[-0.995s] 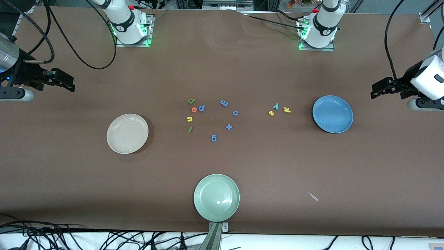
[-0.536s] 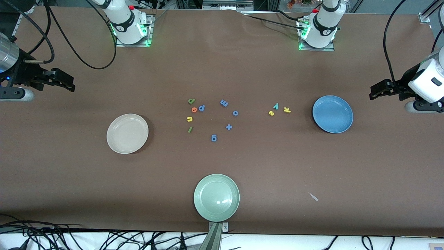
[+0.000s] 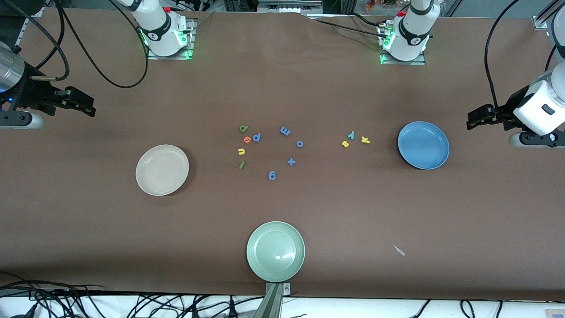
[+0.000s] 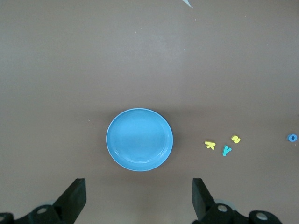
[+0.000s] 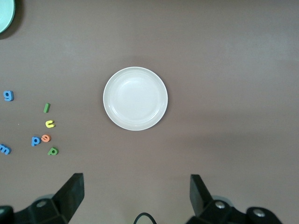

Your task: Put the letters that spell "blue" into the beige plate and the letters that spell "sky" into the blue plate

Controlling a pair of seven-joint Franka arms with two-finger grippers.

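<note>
Only the left gripper [image 3: 471, 122] has shifted since a second ago, edging inward and a little lower at the left arm's end of the table; its fingers [image 4: 74, 196] stand wide apart, holding nothing. At the other end the right gripper [image 3: 90, 107] waits unmoved, its jaws likewise spread and empty.

On the brown table [image 3: 282, 88] the round, cream-beige plate [image 3: 162, 170] and the round, medium-blue plate [image 3: 423, 145] both lie bare. Between them sit small foam letters: a green one [image 3: 243, 128], orange e [image 3: 247, 139], yellow u [image 3: 241, 151] and thin green l [image 3: 241, 164] clustered nearer the beige plate, and a yellow s [image 3: 345, 143], teal y [image 3: 351, 134] and yellow k [image 3: 365, 140] near the blue plate. Loose blue foam pieces [image 3: 285, 131] read p, m, o, g and a plus sign. A round, pale green plate [image 3: 275, 251] lies nearest the front camera.
</note>
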